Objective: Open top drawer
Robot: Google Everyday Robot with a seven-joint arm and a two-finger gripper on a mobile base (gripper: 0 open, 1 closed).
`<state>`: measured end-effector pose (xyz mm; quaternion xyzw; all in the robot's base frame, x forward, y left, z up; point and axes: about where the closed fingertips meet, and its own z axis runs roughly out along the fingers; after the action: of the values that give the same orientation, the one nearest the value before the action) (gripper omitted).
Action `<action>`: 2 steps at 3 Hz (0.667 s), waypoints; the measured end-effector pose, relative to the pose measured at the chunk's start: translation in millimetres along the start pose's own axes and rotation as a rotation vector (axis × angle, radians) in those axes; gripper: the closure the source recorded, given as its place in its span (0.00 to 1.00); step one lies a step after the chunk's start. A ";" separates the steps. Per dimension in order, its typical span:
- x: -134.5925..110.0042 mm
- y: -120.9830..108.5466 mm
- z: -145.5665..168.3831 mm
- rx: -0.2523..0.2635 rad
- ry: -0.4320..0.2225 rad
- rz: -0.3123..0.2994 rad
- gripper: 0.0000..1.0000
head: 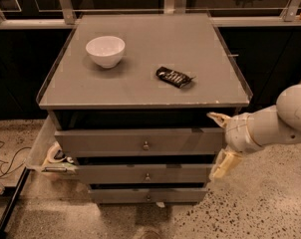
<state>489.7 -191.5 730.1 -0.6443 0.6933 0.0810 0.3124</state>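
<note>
The top drawer [110,141], a flat matte grey panel with a small round metal knob [146,145], sits at centre frame, pulled slightly out. At its right end, the gripper [220,142] has its cream fingers spread wide.

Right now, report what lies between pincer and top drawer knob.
Camera view: only bare front of the top drawer, from the pincer at its right end to the knob.
</note>
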 end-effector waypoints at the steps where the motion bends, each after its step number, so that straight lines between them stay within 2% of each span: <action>1: 6.6 -8.6 22.8 0.021 -0.002 -0.010 0.00; 2: 8.7 -20.5 48.8 0.041 0.000 -0.033 0.00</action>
<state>525.4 -176.9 692.8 -0.6494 0.6840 0.0615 0.3266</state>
